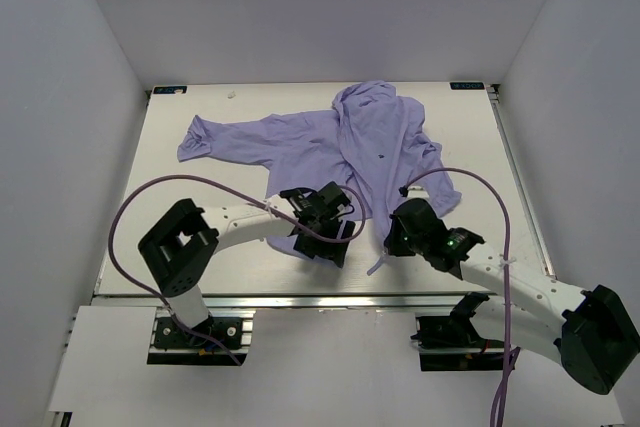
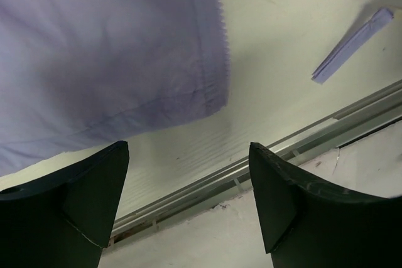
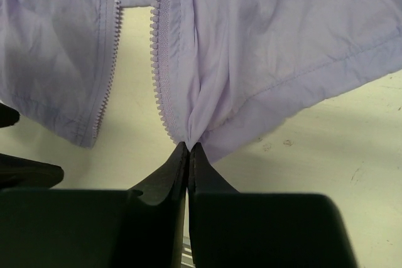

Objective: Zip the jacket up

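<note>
even, soft overhead light; wrist views blur up close.

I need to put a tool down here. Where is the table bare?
Bare table lies near-left, between the jacket and the left arm, and along the right edge. Crowded: the near middle, where the left gripper and right gripper crowd the hem.

The jacket (image 1: 340,142) is thin, matt lavender cloth, soft and wrinkled, with stitched hems. Its zipper (image 3: 158,61) has fine ridged teeth on woven tape. My fingers (image 2: 88,205) are smooth, matt black plastic. The table (image 1: 480,147) is matt off-white and lightly scuffed, edged near me by a grooved metal rail (image 2: 295,142).
</note>
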Robot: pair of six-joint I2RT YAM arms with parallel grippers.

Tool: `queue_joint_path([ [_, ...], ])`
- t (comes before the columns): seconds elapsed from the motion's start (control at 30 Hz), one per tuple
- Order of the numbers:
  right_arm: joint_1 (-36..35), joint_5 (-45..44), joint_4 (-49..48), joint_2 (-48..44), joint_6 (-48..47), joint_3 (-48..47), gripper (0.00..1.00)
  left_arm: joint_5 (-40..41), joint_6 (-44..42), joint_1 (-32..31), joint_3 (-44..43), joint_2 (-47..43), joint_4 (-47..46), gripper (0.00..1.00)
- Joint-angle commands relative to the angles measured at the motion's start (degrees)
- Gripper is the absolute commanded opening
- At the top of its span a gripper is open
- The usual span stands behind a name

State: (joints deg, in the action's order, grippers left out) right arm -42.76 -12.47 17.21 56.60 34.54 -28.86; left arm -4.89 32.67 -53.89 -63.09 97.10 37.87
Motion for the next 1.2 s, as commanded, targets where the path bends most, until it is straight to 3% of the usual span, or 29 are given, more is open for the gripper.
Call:
queue_joint_path([
  [0.0,0.31,1.30,-0.07,-0.61,0.35,0.74,0.00,1.11,-0.50,-0.87,-2.13,0.71,-0.51,0.86],
  [0.7,0.40,3.07,-1.39,-2.54,1.49,3.90,0.00,7.34,3.46,-3.68,-4.58,7.84,-1.13,0.52],
  [1.0,0.40,2.98,-0.60,-4.21,2.28,5.39,0.00,7.52,4.78,-4.47,-7.57,11.62,0.98,0.53],
  [1.17,0.40,2.36,-0.07,-5.36,2.19,5.57,0.00,9.80,5.30,-5.26,-8.54,7.41,3.79,0.59],
])
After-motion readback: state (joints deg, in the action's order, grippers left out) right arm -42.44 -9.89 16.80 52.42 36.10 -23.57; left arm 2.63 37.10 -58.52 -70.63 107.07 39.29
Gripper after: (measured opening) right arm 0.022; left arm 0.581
